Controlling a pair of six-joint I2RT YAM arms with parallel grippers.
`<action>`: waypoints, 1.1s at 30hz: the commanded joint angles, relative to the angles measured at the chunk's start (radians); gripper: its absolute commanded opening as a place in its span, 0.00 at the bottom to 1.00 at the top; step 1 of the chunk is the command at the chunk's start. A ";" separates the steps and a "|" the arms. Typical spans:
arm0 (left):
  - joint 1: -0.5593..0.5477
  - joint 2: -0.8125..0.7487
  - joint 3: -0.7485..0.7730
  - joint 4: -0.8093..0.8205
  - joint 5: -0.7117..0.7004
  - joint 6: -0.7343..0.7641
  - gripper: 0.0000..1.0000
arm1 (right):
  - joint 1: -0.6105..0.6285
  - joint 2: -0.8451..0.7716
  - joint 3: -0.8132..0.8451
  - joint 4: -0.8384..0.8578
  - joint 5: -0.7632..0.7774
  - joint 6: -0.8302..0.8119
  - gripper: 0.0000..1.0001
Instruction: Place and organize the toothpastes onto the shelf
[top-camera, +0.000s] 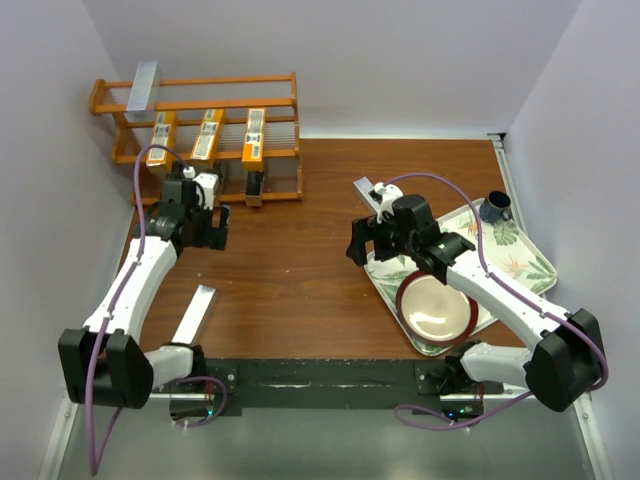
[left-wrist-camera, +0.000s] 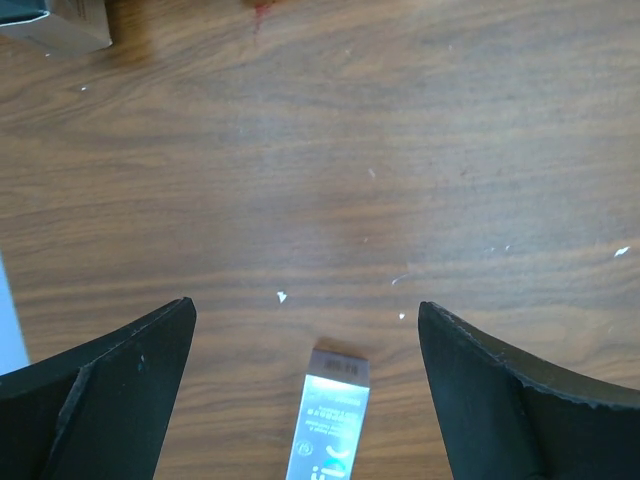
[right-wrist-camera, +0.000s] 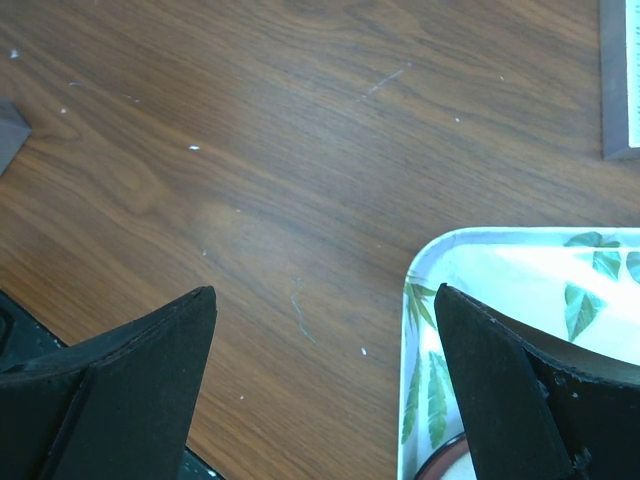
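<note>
Brown wood table, lilac walls. Shelf upper left: top silver carton across upper rails, three orange cartons side by side mid-tier, black carton below the rightmost. Leaf tray right, with red bowl and dark mug. Loose silver carton lower left, another silver carton just above tray corner. Left gripper below shelf, right gripper over tray corner: both spread wide, nothing held.

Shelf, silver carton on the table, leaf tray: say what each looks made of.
Shelf: wood with an orange-brown varnished look, shown by thin squared rails and posts. Silver carton: probably printed cardboard with a metallic sheen, shown by flat faces and sharp folded edges. Leaf tray: likely plastic or melamine, smooth and glossy, with a rounded raised rim and printed leaves. Looks alone leave it open.
</note>
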 joint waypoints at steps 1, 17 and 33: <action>-0.027 -0.069 -0.047 0.009 -0.073 0.049 0.99 | 0.006 0.008 0.009 0.054 -0.086 -0.003 0.95; -0.060 0.000 0.077 0.032 -0.132 -0.023 1.00 | 0.168 0.141 0.079 0.140 -0.224 -0.150 0.99; -0.050 0.021 0.051 -0.050 -0.063 -0.241 0.99 | 0.297 0.389 0.237 0.171 -0.298 -0.367 0.99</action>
